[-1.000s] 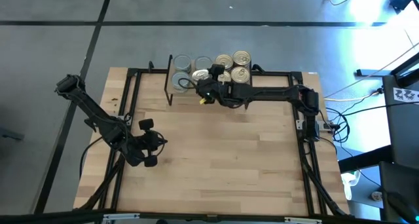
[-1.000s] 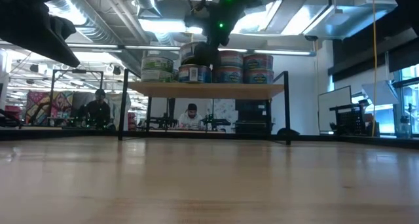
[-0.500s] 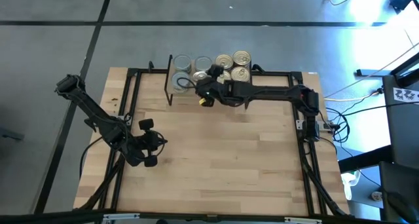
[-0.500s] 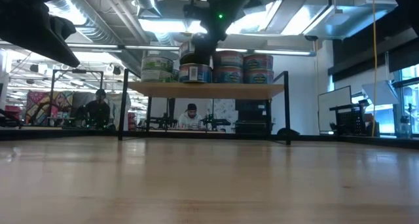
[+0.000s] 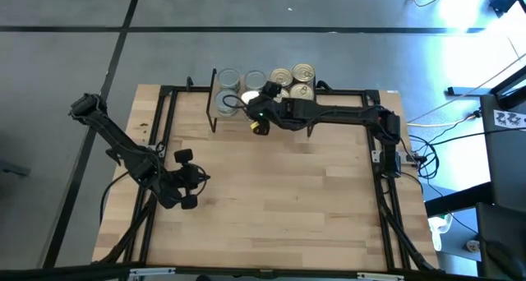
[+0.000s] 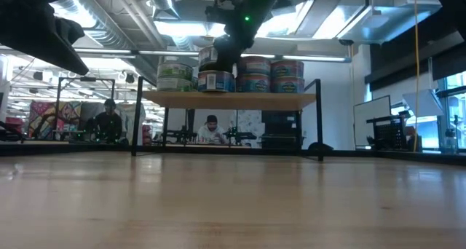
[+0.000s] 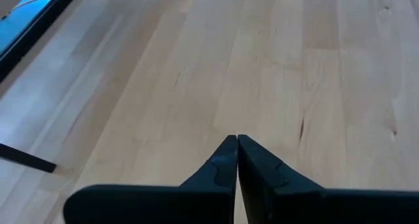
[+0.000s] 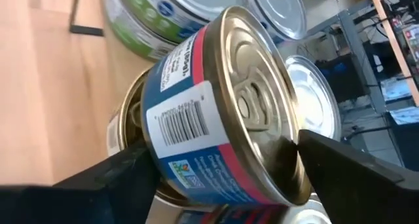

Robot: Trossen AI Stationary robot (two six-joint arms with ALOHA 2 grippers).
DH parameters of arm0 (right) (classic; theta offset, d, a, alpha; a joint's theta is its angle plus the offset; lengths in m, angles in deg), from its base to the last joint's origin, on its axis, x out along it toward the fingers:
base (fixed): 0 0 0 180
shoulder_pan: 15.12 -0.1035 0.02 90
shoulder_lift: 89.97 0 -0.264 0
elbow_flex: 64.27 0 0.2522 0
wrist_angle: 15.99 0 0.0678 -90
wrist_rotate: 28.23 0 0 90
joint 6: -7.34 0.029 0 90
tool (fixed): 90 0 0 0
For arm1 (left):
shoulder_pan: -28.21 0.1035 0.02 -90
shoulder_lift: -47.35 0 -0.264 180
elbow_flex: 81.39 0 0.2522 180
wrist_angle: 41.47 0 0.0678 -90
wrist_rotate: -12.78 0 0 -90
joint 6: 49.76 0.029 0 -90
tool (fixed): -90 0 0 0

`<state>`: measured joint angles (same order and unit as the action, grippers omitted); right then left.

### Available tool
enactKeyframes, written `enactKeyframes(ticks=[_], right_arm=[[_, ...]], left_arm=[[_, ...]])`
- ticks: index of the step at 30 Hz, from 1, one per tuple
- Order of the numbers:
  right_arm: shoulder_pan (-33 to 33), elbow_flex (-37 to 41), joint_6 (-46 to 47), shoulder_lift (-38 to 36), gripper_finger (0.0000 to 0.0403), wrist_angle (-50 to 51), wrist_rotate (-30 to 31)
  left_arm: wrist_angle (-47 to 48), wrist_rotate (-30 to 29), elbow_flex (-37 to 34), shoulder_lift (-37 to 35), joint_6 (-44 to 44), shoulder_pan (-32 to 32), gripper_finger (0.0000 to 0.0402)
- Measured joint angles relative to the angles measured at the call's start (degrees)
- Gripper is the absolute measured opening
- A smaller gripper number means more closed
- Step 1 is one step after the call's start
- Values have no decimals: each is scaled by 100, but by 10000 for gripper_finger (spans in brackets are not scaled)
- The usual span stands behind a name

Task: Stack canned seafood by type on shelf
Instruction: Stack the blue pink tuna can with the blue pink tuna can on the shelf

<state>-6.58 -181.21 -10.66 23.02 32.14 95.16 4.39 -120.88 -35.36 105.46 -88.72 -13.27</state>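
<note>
Nearly there, by our reckoning. Starting at the left, our left pincer [image 5: 182,178] hangs idle over bare surface [image 5: 271,207] with its fingers pressed together, gripping nothing. We see no tins anywhere on that wood. Moving right to the shelf [image 6: 229,100] at the far edge: its left part carries the silver-lidded, green-labelled tins [image 5: 227,79], its right part the gold-lidded tins [image 5: 302,71] with red-and-blue labels — so the sorting by type looks largely done. Our right pincer [image 5: 261,96] reaches in between the two groups, its fingers spread wide around one gold-lidded can [image 8: 222,109], held tilted above a tin beneath it. We judge what remains is to seat this can flat on its stack and let go — whether any others wait out of sight, we cannot tell.
</note>
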Motion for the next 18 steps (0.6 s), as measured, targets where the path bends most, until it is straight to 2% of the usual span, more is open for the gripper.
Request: enactKeyframes(ticks=[7, 18], right_arm=[[13, -7, 326, -11, 344, 89, -393], [61, -165, 455, -9, 344, 316, -478]], left_arm=[[7, 0, 0, 0, -2, 0, 8], [17, 0, 0, 0, -17, 0, 8]])
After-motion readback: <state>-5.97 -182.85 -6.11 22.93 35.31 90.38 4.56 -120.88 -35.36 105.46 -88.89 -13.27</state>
